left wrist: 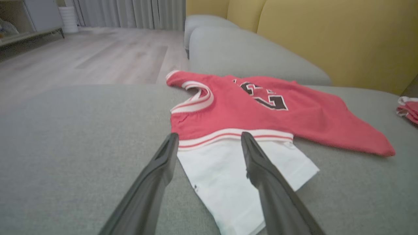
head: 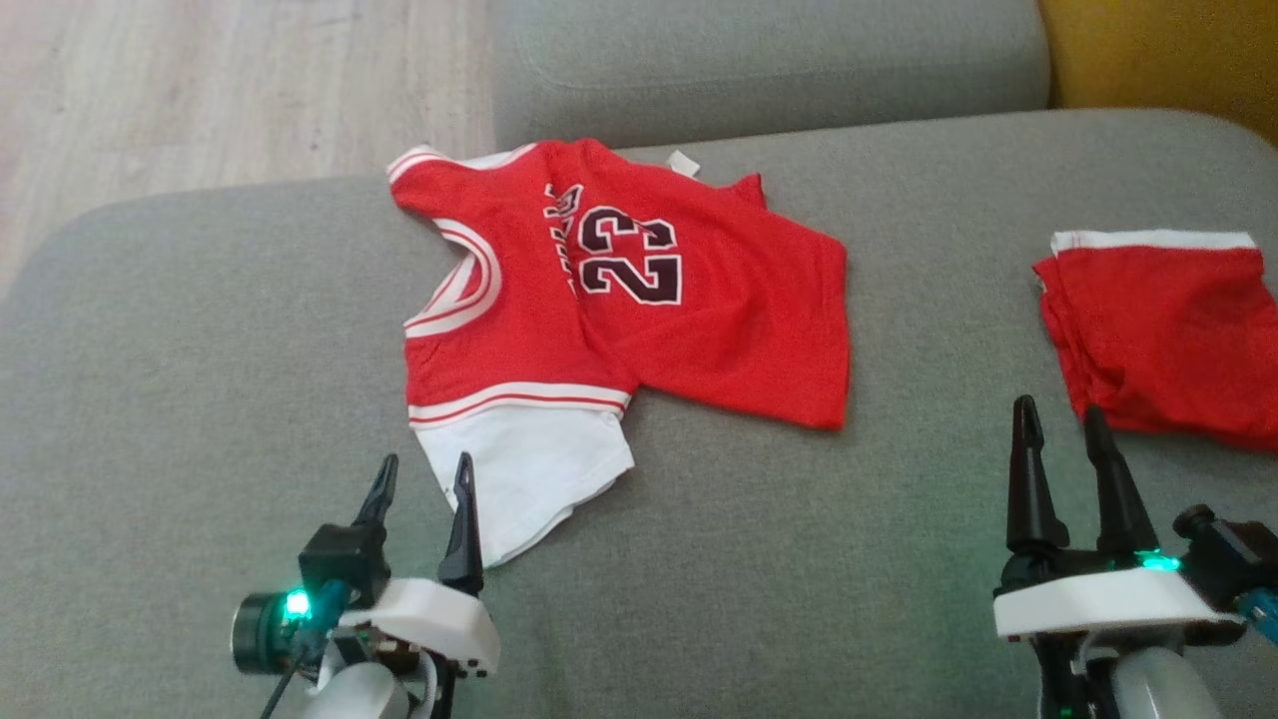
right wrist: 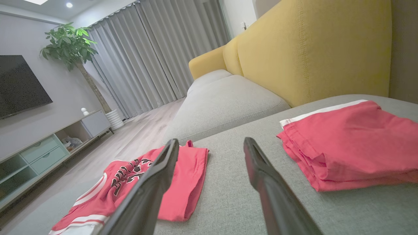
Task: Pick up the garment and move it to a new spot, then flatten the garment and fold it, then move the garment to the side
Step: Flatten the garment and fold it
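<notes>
Garment (head: 739, 330) just ahead of left jaws.

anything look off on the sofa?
The jersey lies crooked and rumpled, not flat: a fold cuts across its lettering, and one white sleeve sticks out toward the left pincer. The folded red garment looks tidy.

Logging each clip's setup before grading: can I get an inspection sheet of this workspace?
Surface: grey sofa seat, flat.
Job's things: red jersey, rumpled and not yet folded, its white sleeve toward the robot.
Clutter: folded red shorts at the right.
Claws: left claw open, at the sleeve's edge; right claw open, empty, beside the shorts.
Cables: dark cable at the left wrist.
Surroundings: wood floor, yellow backrest, curtains, TV, plant.
</notes>
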Motion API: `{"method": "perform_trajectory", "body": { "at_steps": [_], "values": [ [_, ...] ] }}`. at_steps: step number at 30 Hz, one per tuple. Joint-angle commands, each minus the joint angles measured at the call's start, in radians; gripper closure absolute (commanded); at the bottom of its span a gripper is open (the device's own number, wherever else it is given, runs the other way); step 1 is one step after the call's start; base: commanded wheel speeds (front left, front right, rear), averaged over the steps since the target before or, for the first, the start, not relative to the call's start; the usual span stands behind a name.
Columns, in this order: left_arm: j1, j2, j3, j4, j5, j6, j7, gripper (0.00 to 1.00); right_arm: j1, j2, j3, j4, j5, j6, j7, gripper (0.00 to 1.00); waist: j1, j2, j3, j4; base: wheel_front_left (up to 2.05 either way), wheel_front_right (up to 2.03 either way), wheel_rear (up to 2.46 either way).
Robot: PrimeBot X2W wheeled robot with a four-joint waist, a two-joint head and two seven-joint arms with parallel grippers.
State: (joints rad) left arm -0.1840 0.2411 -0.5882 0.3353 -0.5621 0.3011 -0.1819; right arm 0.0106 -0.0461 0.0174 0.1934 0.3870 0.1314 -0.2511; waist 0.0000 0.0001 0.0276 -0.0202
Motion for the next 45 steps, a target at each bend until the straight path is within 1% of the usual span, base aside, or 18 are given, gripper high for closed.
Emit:
{"method": "perform_trajectory", "body": {
  "at_steps": [1,4,7,8,11,17,19,21,24,28,32,34,37,38,39,40,41,45],
  "values": [
    [-0.064,0.017,0.025,-0.001,-0.013,-0.005,0.033,0.00,-0.041,-0.004,0.029,-0.037,-0.005,-0.001,-0.011,0.00,0.0000,-0.0001,0.022,-0.018,0.00,0.00,0.00],
    [-0.086,0.021,0.018,0.050,-0.020,0.001,0.093,0.00,-0.047,-0.004,0.035,-0.039,-0.006,-0.001,-0.011,0.00,0.0000,-0.0001,0.049,-0.038,0.00,0.00,0.00],
    [-0.104,0.025,0.025,0.087,-0.023,0.014,0.115,0.00,-0.053,-0.004,0.038,-0.041,-0.005,-0.001,-0.011,0.00,0.0000,-0.0001,0.068,-0.052,0.00,0.00,0.00],
    [-0.115,0.027,0.027,0.131,-0.033,0.018,0.151,0.00,-0.059,-0.004,0.041,-0.042,-0.001,-0.001,-0.011,0.00,0.0000,-0.0001,0.081,-0.065,0.00,0.00,0.00],
    [-0.128,0.029,0.031,0.165,-0.041,0.020,0.173,0.00,-0.063,-0.004,0.043,-0.043,0.003,-0.001,-0.011,0.00,0.0000,-0.0001,0.094,-0.078,0.00,0.00,0.00],
    [-0.144,0.023,0.022,0.234,-0.070,-0.003,0.241,0.00,-0.070,-0.004,0.044,-0.043,0.010,-0.001,-0.011,0.00,0.0000,-0.0001,0.110,-0.099,0.00,0.00,0.00],
    [-0.149,0.028,0.012,0.246,-0.065,-0.013,0.245,0.00,-0.070,-0.004,0.045,-0.042,0.011,-0.001,-0.011,0.00,0.0000,-0.0001,0.112,-0.104,0.00,0.00,0.00],
    [-0.156,0.033,0.005,0.259,-0.056,-0.016,0.241,1.00,-0.072,-0.004,0.047,-0.042,0.012,-0.001,-0.011,0.00,0.0000,-0.0001,0.112,-0.107,0.00,0.00,0.00],
    [-0.165,0.039,0.017,0.268,-0.058,-0.015,0.212,1.00,-0.076,-0.004,0.048,-0.040,0.013,-0.001,-0.011,0.00,0.0000,-0.0001,0.109,-0.110,0.00,0.00,0.00],
    [-0.191,0.055,0.070,0.255,-0.062,0.008,0.114,1.00,-0.077,-0.004,0.045,-0.040,0.013,-0.001,-0.011,0.00,0.0000,-0.0001,0.105,-0.107,0.00,0.00,0.00],
    [-0.213,0.085,0.132,0.247,-0.072,0.032,0.026,1.00,-0.075,-0.004,0.042,-0.037,0.012,-0.001,-0.011,0.00,0.0000,-0.0001,0.101,-0.099,0.00,0.00,0.00],
    [-0.216,0.101,0.144,0.247,-0.068,0.043,0.008,1.00,-0.075,-0.004,0.041,-0.035,0.013,-0.001,-0.011,0.00,0.0000,-0.0001,0.100,-0.095,0.00,0.00,0.00],
    [-0.212,0.118,0.153,0.248,-0.070,0.046,0.001,1.00,-0.072,-0.004,0.042,-0.031,0.012,-0.001,-0.011,0.00,0.0000,-0.0001,0.097,-0.086,0.00,0.00,0.00],
    [-0.209,0.120,0.156,0.246,-0.071,0.050,-0.003,0.95,-0.071,-0.004,0.042,-0.029,0.012,-0.001,-0.011,0.00,0.0000,-0.0001,0.095,-0.083,0.00,0.00,0.00],
    [-0.206,0.122,0.158,0.243,-0.071,0.053,-0.005,0.67,-0.070,-0.004,0.041,-0.028,0.011,-0.001,-0.011,0.00,0.0000,-0.0001,0.094,-0.080,0.00,0.00,0.00],
    [-0.202,0.122,0.159,0.241,-0.071,0.057,-0.008,0.18,-0.070,-0.004,0.040,-0.026,0.010,-0.001,-0.011,0.00,0.0000,-0.0001,0.092,-0.077,0.00,0.00,0.00],
    [-0.198,0.121,0.160,0.237,-0.071,0.059,-0.013,0.00,-0.070,-0.004,0.039,-0.024,0.010,-0.001,-0.011,0.00,0.0000,-0.0001,0.090,-0.074,0.00,0.00,0.00],
    [-0.182,0.102,0.169,0.193,-0.076,0.059,-0.045,0.00,-0.068,-0.004,0.039,-0.017,0.011,-0.001,-0.011,0.00,0.0000,-0.0001,0.073,-0.057,0.00,0.00,0.00]
  ]
}}
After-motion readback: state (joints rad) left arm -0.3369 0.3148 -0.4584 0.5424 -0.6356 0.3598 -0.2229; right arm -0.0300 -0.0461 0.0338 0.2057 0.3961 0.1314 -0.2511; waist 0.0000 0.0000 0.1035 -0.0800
